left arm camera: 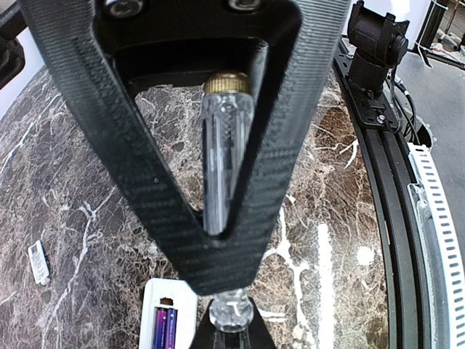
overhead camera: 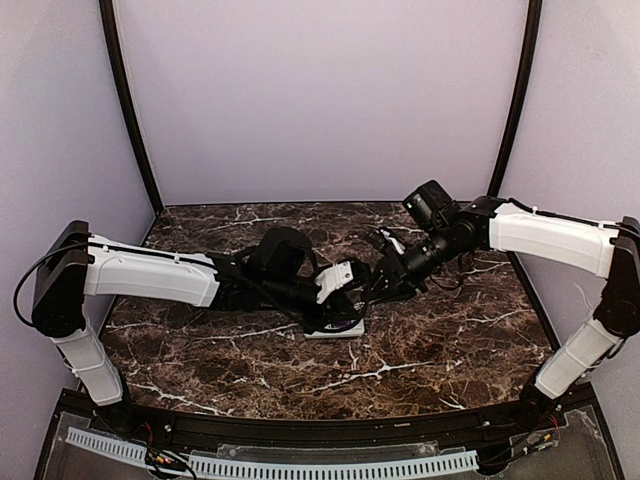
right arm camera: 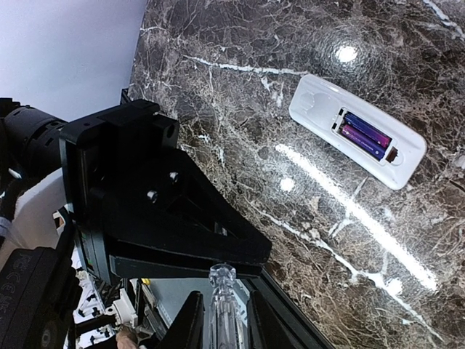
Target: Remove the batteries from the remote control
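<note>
Batteries (right arm camera: 363, 134) sit unpried in the remote control (right arm camera: 316, 102) at 2 o'clock; left fingers (left arm camera: 145, 182) clamp a clear tool (left arm camera: 225, 160), right fingers' (right arm camera: 187, 327) hold I cannot tell; handing the tool to the right fingers comes next.

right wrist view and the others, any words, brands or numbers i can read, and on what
No text can be read in any view.
batteries: purple casing, any label too small to read
remote control: plain white back, no text
clear tool handle: no markings visible
</note>
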Controlling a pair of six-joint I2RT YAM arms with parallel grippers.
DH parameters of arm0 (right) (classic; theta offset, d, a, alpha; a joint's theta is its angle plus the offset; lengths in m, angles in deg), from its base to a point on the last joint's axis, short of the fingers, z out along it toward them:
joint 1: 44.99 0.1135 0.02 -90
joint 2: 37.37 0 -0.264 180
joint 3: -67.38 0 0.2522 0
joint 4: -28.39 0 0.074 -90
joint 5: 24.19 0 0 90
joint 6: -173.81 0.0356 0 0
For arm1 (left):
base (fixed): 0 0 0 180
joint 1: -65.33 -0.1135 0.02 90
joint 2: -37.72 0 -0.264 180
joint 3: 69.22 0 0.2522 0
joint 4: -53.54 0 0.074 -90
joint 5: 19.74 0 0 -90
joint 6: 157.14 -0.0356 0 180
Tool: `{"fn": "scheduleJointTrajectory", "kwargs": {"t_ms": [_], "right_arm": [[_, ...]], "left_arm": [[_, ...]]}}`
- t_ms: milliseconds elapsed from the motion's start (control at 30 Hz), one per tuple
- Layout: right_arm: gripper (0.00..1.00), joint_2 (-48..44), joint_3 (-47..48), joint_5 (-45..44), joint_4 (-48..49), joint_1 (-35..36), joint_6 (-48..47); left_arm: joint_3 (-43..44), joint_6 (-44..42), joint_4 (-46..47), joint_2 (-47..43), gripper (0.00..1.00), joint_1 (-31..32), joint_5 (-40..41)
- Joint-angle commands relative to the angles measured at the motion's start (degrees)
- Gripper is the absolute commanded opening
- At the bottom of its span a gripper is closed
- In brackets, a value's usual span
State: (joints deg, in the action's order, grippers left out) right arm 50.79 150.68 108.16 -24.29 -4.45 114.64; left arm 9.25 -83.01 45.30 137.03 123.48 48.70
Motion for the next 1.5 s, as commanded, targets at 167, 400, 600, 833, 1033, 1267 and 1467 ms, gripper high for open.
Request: {"fn": "scheduleJointTrajectory", "kwargs": {"t_ms": [167, 400, 600, 833, 1033, 1267, 1467], "right_arm": [[0.19, 0.0, 1.7, -0.7, 0.5, 0.3, 0.7], [0.21, 0.3, 1.8, -0.5, 1.0, 0.7, 1.2], [0.2, 0.6, 1.8, -0.6, 1.2, 0.9, 1.3], [0.19, 1.0, 1.9, -0.9, 1.4, 1.2, 1.5], [0.16, 1.0, 2.0, -1.4, 1.6, 1.2, 1.6], [0.0, 1.0, 1.9, -1.2, 2.0, 1.3, 1.8], [0.0, 0.5, 1.1, -1.3, 1.8, 1.6, 1.5]], "left_arm": [[1.5, 0.2, -0.9, -1.9, 0.0, 0.3, 1.0], [1.8, 0.5, -0.8, -1.4, 0.0, 0.3, 1.0], [2.0, 1.0, -0.3, -1.0, 0.0, 0.3, 1.4], [2.2, 1.3, -0.1, -0.7, 0.0, 0.3, 1.2], [2.3, 1.3, -0.2, -0.5, 0.0, 0.3, 1.3], [2.3, 1.5, -0.1, -0.4, 0.0, 0.2, 1.4], [2.2, 1.5, -0.2, -0.8, 0.04, 0.3, 1.8]]}}
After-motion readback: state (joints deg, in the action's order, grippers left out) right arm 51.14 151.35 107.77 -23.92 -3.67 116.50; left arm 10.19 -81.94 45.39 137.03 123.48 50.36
